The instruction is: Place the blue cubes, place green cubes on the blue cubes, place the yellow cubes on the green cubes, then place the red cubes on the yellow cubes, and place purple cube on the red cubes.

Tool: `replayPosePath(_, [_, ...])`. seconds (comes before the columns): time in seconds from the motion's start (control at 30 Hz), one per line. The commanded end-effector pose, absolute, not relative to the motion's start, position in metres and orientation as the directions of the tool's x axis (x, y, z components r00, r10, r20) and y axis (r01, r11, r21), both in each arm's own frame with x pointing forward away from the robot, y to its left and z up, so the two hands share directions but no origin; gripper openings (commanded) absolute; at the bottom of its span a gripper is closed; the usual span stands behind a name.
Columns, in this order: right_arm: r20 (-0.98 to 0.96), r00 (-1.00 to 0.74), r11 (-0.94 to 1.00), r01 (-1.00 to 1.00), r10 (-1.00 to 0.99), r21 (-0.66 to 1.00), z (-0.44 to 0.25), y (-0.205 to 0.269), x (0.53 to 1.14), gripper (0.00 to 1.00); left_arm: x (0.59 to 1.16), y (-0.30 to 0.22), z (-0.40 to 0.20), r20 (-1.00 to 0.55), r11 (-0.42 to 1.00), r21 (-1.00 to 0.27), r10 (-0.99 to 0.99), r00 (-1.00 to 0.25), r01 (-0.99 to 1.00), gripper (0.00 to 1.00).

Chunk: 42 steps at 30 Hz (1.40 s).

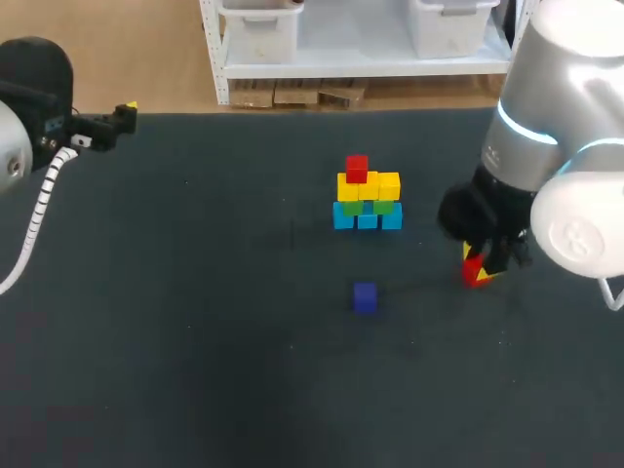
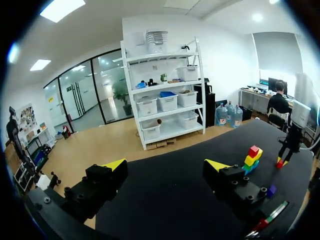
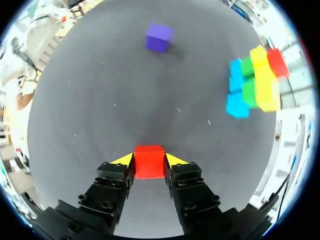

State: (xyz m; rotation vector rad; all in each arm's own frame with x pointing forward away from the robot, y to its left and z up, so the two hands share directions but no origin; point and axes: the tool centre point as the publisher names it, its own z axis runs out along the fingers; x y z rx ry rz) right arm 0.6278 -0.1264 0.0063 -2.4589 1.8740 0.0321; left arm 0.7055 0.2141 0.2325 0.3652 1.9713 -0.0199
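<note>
The dark desk [image 1: 195,370] is carrying everything. Our right arm is coming in over the right edge. There our right gripper [image 3: 149,162] is clamping a loose red cube [image 3: 149,160] from two sides, its faces lying flat against the fingers. The cube is sitting low near that edge, and we cannot tell whether it is touching the surface. Our left gripper [image 2: 166,165] is hanging at the far left corner, fingers spread wide with nothing between them.

The stack [image 1: 368,195] is standing upright, right of the middle and towards the far edge, its long axis running along that edge. Blue cubes [image 1: 368,219] are forming the bottom row, green cubes [image 1: 383,207] are sitting on them, and yellow cubes [image 1: 369,185] are lying across those. One top red cube [image 1: 357,168] is resting at the yellow row's left end. The purple cube [image 1: 365,297] is sitting alone on the stack's near side, apart from it.
</note>
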Motion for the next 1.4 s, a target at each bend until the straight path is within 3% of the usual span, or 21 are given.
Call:
replayPosePath(0.03, [0.009,0.118,-0.118,-0.992,-0.993,0.043,0.031,-0.111,0.637,0.00,0.705,0.215,0.232,-0.896,0.953,0.151,0.244,-0.372,0.263,1.00])
replayPosePath(0.2, [0.064,-0.030,0.031,-0.999,-0.997,0.013,0.054,-0.101,0.655,0.00,0.705,0.215,0.232,-0.896,0.953,0.151,0.244,-0.372,0.263,1.00])
replayPosePath(0.43, [-0.021,-0.089,0.090,-0.994,-0.996,-0.054,0.092,-0.075,0.686,0.00,0.705,0.215,0.232,-0.896,0.953,0.151,0.244,-0.372,0.263,1.00])
replayPosePath(0.63, [-0.019,-0.049,0.052,-0.989,-0.999,-0.140,0.121,-0.050,0.706,0.00,0.705,0.215,0.232,-0.896,0.953,0.151,0.244,-0.372,0.263,1.00])
replayPosePath(1.4, [-0.042,0.014,-0.008,-0.990,-0.999,-0.143,0.112,-0.008,0.738,0.00,0.705,0.215,0.232,-0.896,0.953,0.151,0.244,-0.372,0.263,1.00])
